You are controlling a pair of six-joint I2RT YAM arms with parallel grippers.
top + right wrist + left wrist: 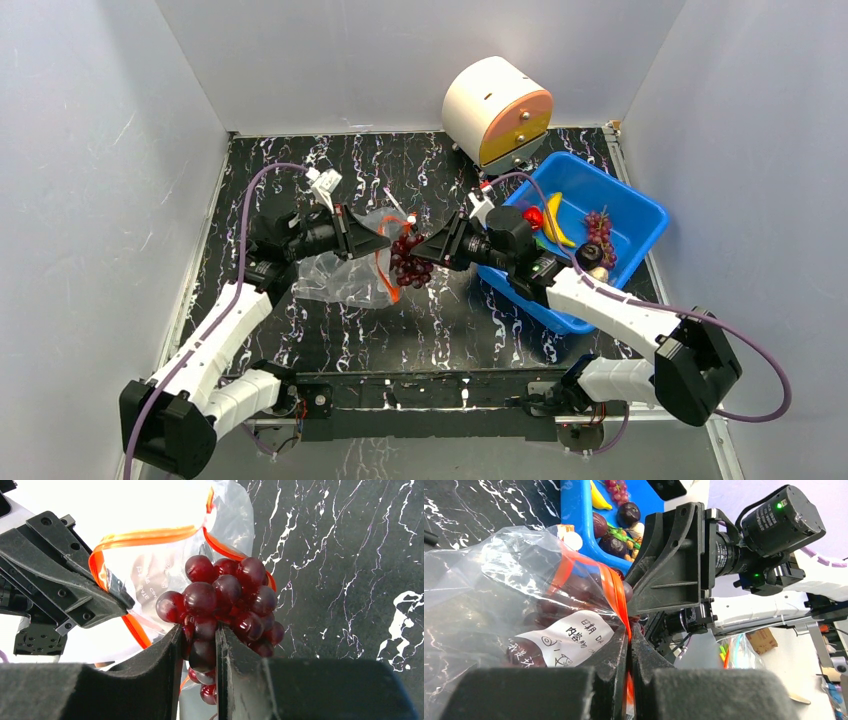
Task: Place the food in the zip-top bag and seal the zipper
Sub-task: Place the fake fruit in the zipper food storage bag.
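Note:
The clear zip-top bag [335, 275] lies left of centre with its mouth facing right. My left gripper [630, 630] is shut on the red-orange zipper [616, 592] at the mouth's near rim and holds it up. A white label [566, 640] shows on the bag, with dark grapes behind the plastic. My right gripper [199, 635] is shut on a dark red grape bunch [220, 595] right at the open mouth [145, 535] of the bag. In the top view this bunch [412, 260] hangs between the two grippers. A banana [556, 220], a red round fruit [533, 217] and another grape bunch [598, 228] lie in the bin.
A blue plastic bin [640, 215] stands at the right, under my right arm. A white and orange cylinder [497, 110] sits at the back wall. Grey walls close in the black marbled table [300, 170] on three sides.

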